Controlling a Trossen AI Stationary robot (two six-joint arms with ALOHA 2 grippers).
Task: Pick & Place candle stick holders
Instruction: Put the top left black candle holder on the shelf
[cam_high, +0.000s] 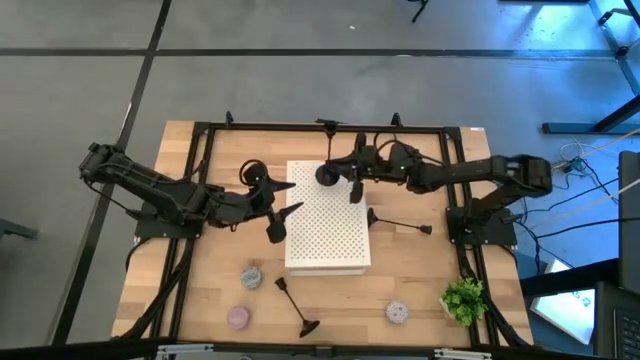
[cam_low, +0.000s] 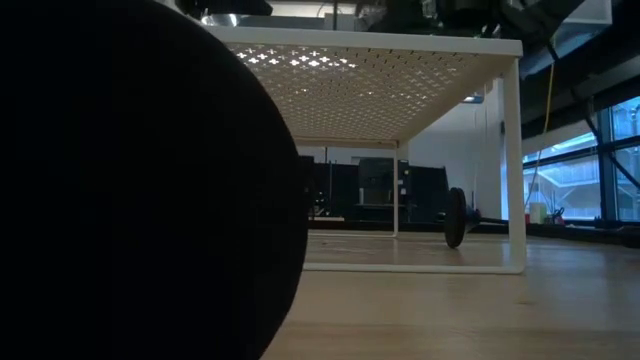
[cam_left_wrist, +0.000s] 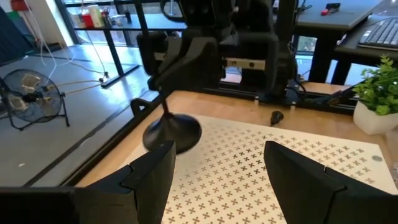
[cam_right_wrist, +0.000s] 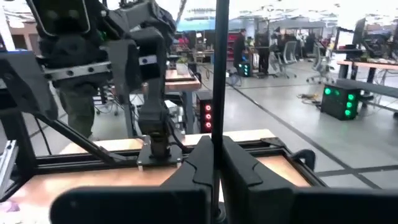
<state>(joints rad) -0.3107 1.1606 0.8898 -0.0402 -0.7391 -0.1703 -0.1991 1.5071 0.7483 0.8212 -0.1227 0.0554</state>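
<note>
My right gripper (cam_high: 350, 178) is shut on a black candle stick holder whose round base (cam_high: 326, 175) is over the middle of the far edge of the white perforated board (cam_high: 330, 240). My left gripper (cam_high: 284, 208) is open and empty over the board's left edge; that base (cam_left_wrist: 172, 132) is beyond its fingertips. Two more black holders lie on their sides, one to the board's right (cam_high: 400, 225) and one at the front (cam_high: 296, 306). Grey (cam_high: 250, 277), pink (cam_high: 238, 317) and lavender (cam_high: 397, 312) pucks sit near the front edge. My right gripper pinches the holder's thin stem (cam_right_wrist: 218, 93) between its two fingers, which lie across it. The stem slants up from the base (cam_left_wrist: 172, 132) to the fingers. The base is tilted at the board's surface; whether it touches the board, I cannot tell.
The board is a raised shelf on thin white legs (cam_low: 515, 160), with open room underneath. A small green plant (cam_high: 463, 298) stands at the front right. A large dark round shape (cam_low: 130, 190) blocks the low view's left half. Black frame rails (cam_high: 200, 150) ring the table.
</note>
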